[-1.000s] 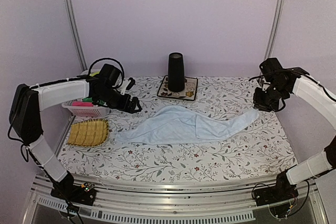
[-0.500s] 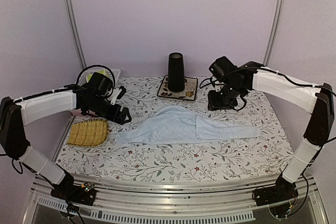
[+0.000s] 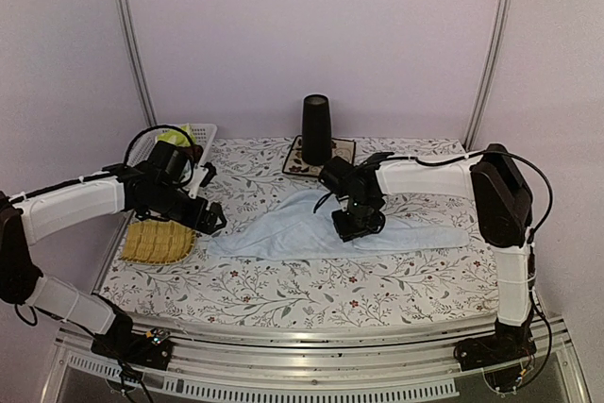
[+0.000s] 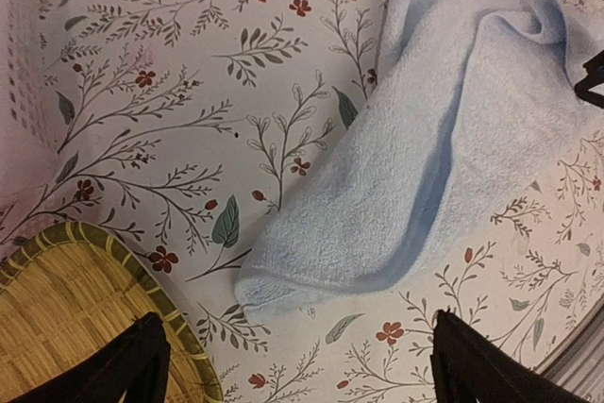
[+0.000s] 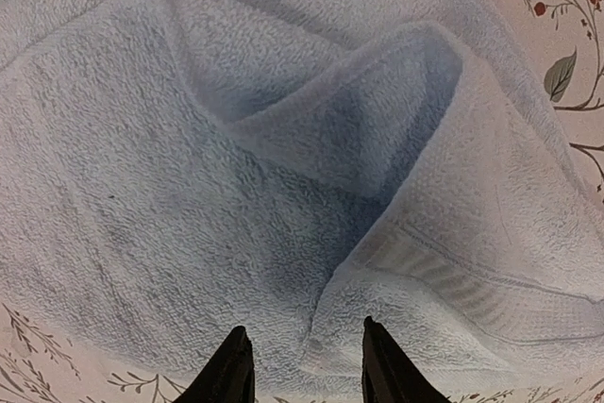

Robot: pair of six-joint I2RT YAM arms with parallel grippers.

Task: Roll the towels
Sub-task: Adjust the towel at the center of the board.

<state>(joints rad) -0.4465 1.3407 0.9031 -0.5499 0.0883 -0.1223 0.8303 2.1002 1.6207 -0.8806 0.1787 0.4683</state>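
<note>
The light blue towel (image 3: 311, 231) lies crumpled and spread long across the middle of the flowered table. My left gripper (image 3: 209, 219) hovers open and empty just above the towel's left end (image 4: 311, 271), its black fingers (image 4: 142, 356) wide apart on either side of that end. My right gripper (image 3: 357, 226) is open and empty, low over the towel's middle. Its fingertips (image 5: 236, 346) straddle a fold edge of the towel (image 5: 283, 186). A yellow-green bit of cloth (image 3: 192, 129) shows in the white basket behind the left arm and is mostly hidden.
A woven straw tray (image 3: 156, 243) lies at the left, beside the towel's end, and also shows in the left wrist view (image 4: 66, 318). A white basket (image 3: 206, 134) stands at the back left. A black cone (image 3: 316, 129) stands on a flowered mat (image 3: 342, 169) at the back.
My right arm has swung from the table's right edge to the middle and come down over the towel. My left gripper has moved left and toward the table's front edge, closer to the towel's left end.
</note>
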